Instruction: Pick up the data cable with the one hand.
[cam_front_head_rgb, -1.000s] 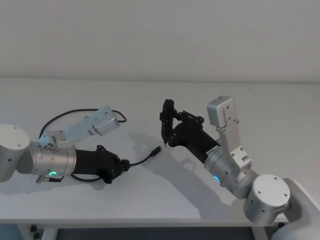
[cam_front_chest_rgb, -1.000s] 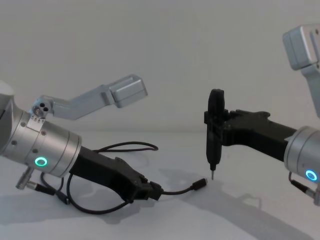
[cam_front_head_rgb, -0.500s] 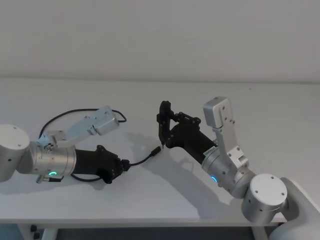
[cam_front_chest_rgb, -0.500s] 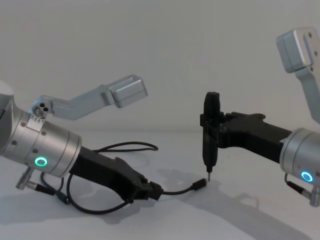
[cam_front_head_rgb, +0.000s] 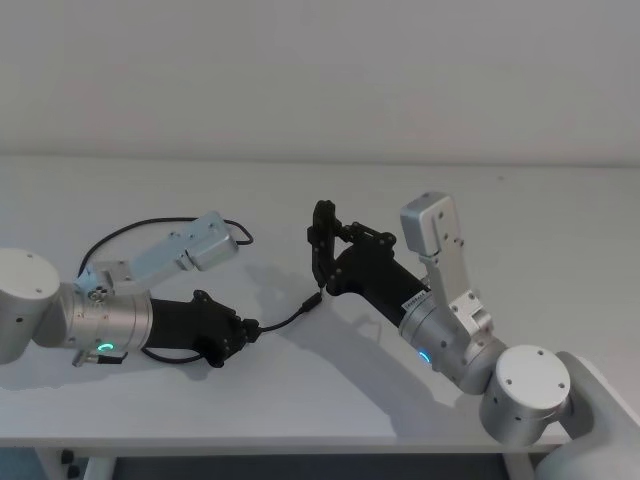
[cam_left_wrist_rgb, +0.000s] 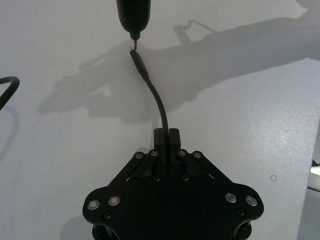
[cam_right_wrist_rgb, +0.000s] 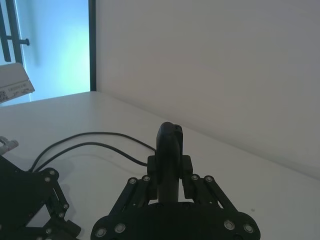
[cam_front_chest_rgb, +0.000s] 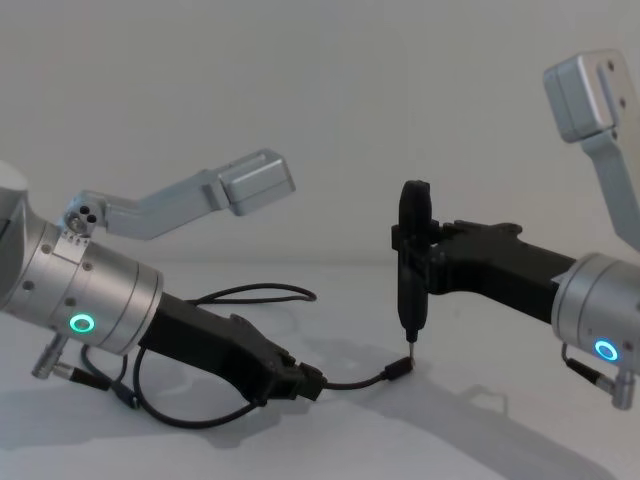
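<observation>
White table (cam_front_head_rgb: 520, 220) under a plain wall. Left gripper (cam_front_chest_rgb: 300, 383), low on the table's left side, is clamped on the data cable (cam_front_chest_rgb: 350, 381) near one end. That free end runs straight out from the jaws toward the right gripper (cam_front_head_rgb: 322, 262), which grips an upright pointed tool (cam_front_chest_rgb: 411, 275) whose tip touches the plug.

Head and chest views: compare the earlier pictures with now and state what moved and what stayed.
The right gripper, clamped on a slim black pointed tool, slid leftward until its tip reached the thin black data cable's free plug. The left gripper kept its grip on the cable, unmoved.
</observation>
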